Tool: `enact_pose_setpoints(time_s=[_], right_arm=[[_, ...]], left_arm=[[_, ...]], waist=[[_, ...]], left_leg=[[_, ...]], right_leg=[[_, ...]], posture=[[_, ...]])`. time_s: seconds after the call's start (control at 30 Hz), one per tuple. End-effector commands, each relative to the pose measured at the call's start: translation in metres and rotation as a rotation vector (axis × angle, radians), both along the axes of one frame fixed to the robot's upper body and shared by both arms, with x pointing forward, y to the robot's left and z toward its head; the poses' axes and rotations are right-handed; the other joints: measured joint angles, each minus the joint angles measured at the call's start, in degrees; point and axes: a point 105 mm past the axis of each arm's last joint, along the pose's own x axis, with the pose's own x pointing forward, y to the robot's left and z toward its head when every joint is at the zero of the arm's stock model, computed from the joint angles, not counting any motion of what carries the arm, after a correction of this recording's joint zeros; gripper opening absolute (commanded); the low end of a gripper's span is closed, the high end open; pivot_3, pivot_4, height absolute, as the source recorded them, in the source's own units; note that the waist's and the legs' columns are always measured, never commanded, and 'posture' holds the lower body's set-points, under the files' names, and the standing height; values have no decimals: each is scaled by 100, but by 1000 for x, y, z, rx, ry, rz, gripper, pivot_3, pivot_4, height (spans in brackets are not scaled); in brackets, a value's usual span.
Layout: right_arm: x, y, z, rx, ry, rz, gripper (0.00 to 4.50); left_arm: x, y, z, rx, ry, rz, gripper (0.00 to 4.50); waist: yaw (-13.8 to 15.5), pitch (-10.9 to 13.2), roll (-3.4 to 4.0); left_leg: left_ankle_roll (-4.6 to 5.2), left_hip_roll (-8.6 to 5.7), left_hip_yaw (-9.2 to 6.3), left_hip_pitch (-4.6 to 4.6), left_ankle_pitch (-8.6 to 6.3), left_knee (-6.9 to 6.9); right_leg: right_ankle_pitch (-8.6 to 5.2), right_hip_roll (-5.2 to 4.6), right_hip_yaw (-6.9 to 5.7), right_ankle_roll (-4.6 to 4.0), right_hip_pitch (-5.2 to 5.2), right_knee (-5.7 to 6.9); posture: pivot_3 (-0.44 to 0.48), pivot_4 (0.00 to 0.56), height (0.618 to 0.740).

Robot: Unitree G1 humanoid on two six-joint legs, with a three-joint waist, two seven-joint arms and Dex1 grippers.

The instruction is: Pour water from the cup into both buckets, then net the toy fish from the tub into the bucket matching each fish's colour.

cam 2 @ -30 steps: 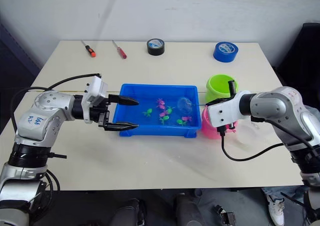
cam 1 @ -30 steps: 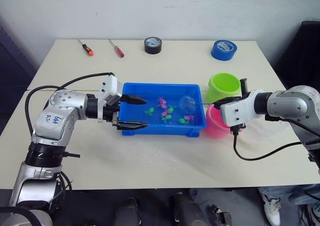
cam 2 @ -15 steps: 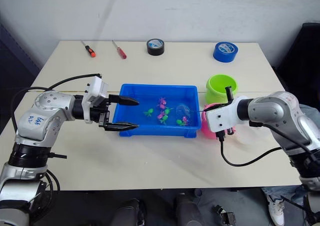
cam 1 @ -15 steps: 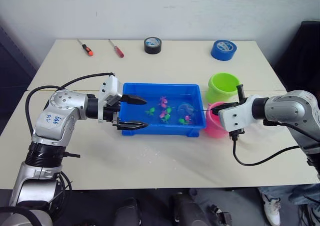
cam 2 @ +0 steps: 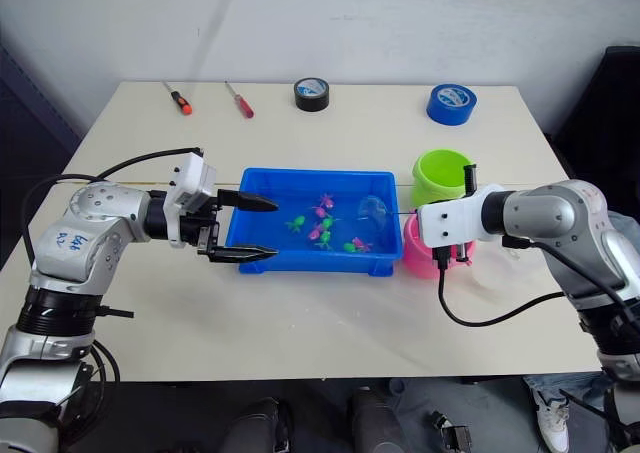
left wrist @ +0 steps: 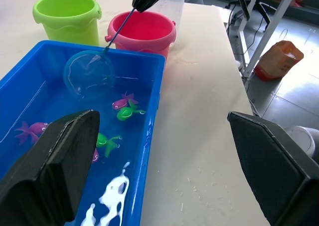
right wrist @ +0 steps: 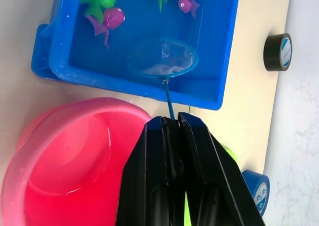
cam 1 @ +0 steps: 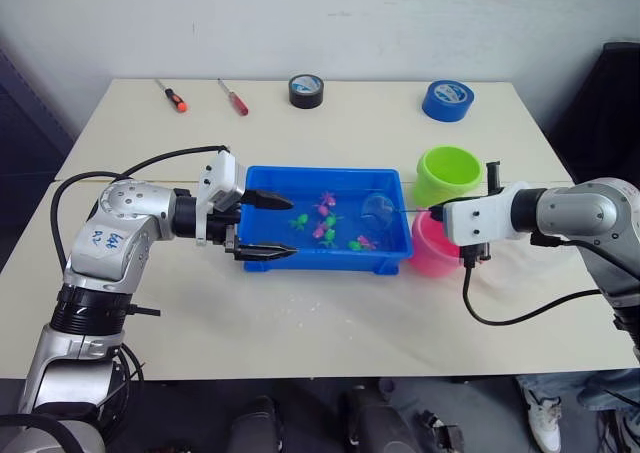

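Blue rectangular plastic tub (cam 1: 325, 258) sits mid-table in the head views, with the left gripper (cam 1: 262, 227) spread wide around its near-left corner, hovering above it. From the left wrist, the light blue hoop net (left wrist: 88, 74) hangs over the water near pink and green toy fish (left wrist: 125, 109). From the right wrist, the right gripper (right wrist: 172, 123) pinches the net's wire handle above the pink plastic bucket (right wrist: 75, 156). No readable writing
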Motion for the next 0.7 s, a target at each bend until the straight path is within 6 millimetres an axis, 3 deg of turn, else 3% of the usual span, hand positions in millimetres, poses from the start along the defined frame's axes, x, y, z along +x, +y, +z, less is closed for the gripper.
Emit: enact_pose_setpoints(time_s=[0.03, 0.27, 0.7], right_arm=[[-7, 6, 8, 8, -27, 33, 0], [-11, 7, 1, 54, 37, 5, 0], [-14, 12, 4, 319, 187, -114, 0]], left_arm=[[-4, 0, 6, 15, -43, -19, 4481], [-4, 2, 6, 21, -45, -17, 4481], [-3, 0, 6, 19, -53, -23, 4481]], waist=[[-2, 0, 0], [8, 0, 0], [5, 0, 0]], left_leg=[[0, 0, 0, 0, 0, 0], [0, 0, 0, 1, 0, 1], [0, 1, 0, 1, 0, 1]], right_leg=[[0, 0, 0, 0, 0, 0], [0, 0, 0, 0, 1, 0], [0, 2, 0, 0, 1, 1]], posture=[[0, 150, 740], [0, 150, 740], [0, 150, 740]])
